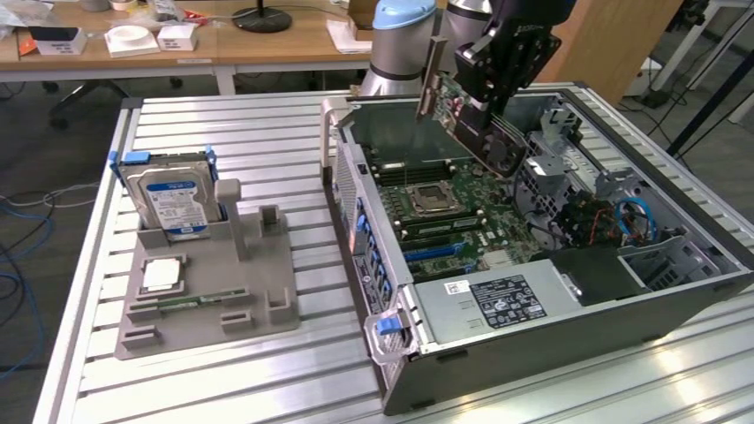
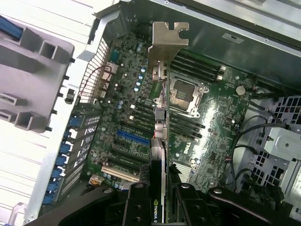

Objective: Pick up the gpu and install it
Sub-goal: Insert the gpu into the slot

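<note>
My hand point(image 1: 489, 106) is closed on the thin flat green gpu card point(image 2: 158, 174), which has a black cooler block and a silver metal end piece point(image 2: 169, 35). I hold the card on its edge, up in the air, over the big open grey computer case point(image 1: 566, 344). I think it is light and stiff but easy to break. I pinch its two flat sides, not the tiny parts.

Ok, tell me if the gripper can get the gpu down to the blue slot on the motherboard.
Probably yes: the gripper holds the gpu above the open case, and nothing lies between it and the blue slot.
</note>
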Tool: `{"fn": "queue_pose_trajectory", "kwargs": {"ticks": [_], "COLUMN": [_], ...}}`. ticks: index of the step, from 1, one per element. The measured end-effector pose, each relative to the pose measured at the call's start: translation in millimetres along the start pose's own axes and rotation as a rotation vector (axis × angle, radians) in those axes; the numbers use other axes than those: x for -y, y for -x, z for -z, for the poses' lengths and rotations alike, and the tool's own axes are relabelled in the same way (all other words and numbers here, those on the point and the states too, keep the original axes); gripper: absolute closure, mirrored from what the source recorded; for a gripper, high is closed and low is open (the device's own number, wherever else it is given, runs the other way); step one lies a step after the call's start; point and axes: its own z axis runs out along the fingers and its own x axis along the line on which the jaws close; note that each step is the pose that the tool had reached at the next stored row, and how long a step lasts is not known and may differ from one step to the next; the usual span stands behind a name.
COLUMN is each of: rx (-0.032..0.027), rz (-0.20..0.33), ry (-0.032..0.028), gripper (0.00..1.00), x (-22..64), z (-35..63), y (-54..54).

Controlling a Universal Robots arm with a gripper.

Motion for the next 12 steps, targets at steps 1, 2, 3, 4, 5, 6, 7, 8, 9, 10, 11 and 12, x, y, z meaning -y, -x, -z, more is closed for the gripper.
{"fn": "queue_pose_trajectory", "kwargs": {"ticks": [1,2,3,4,5,6,7,8,9,10,11,12], "rx": [-0.0001,-0.0002,-0.0003,-0.0003,-0.0005,-0.0006,-0.0006,-0.0007,-0.0008,-0.0009,-0.001,-0.001], "rz": [0.003,0.006,0.008,0.011,0.014,0.017,0.02,0.022,0.025,0.028,0.03,0.033], "ry": [0.0,0.0,0.0,0.0,0.0001,0.0,0.0001,0.0001,0.0001,0.0001,0.0001,0.0001], "gripper": [0.74,0.74,0.74,0.74,0.74,0.74,0.74,0.74,0.74,0.74,0.74,0.74], "x": [0.0,0.0,0.0,0.0,0.0,0.0,0.0,0.0,0.0,0.0,0.0,0.0], "z": [0.0,0.0,0.0,0.0,0.0,0.0,0.0,0.0,0.0,0.0,0.0,0.0], "y": [0.0,0.0,0.0,0.0,0.0,0.0,0.0,0.0,0.0,0.0,0.0,0.0]}}
